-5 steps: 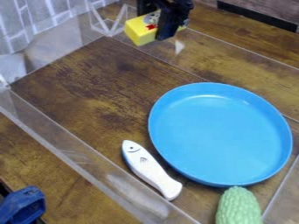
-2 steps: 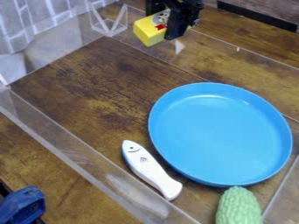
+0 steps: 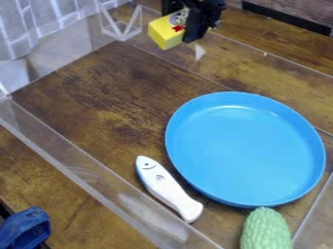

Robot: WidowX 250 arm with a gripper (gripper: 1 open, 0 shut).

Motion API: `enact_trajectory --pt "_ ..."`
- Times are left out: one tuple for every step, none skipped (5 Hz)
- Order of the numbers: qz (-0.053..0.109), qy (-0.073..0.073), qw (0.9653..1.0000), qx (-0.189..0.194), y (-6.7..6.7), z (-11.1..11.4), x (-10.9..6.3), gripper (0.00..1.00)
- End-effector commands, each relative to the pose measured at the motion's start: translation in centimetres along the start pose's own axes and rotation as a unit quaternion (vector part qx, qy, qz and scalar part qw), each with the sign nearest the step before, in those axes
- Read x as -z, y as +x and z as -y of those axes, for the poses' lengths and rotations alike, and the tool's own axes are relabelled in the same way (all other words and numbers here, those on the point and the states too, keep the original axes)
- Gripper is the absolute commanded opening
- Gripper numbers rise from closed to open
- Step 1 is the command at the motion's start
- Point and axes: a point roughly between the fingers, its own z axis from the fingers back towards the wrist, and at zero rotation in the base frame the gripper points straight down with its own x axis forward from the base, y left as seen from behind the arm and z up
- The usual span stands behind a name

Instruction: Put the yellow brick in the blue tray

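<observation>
the pincer [image 3: 193, 32] is up at the far end of the table [image 3: 104, 107], and it is clenched on the yellow brick [image 3: 164, 32]. the brick sticks out to the left of the pincer and hangs up in the air, not touching the wood. it looks lifted like this so it can be carried over without dragging on the table.

the blue tray [image 3: 244, 148] is well below the pincer in the picture, nearer to us and a bit to the right. it is round and has nothing in it, so the brick has a wide, easy place to land. i think the job is about half done: the brick is picked up but not yet over the tray.

a white toy [image 3: 169, 188] lies further down from the pincer, just beside the tray's left edge. a green bumpy thing [image 3: 266, 231] sits at the very bottom, close to the tray's near edge. both are out of the way. clear walls [image 3: 78, 165] stand around the table, so the pincer should keep the brick high.
</observation>
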Motion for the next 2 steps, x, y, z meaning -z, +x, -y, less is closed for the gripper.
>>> enact_trajectory --pt "0.051 0.016 0.9985 -0.005 0.75 -0.30 -3.45 0.00" --pt "0.057 0.019 0.9982 -0.009 0.80 -0.21 -3.66 0.00"
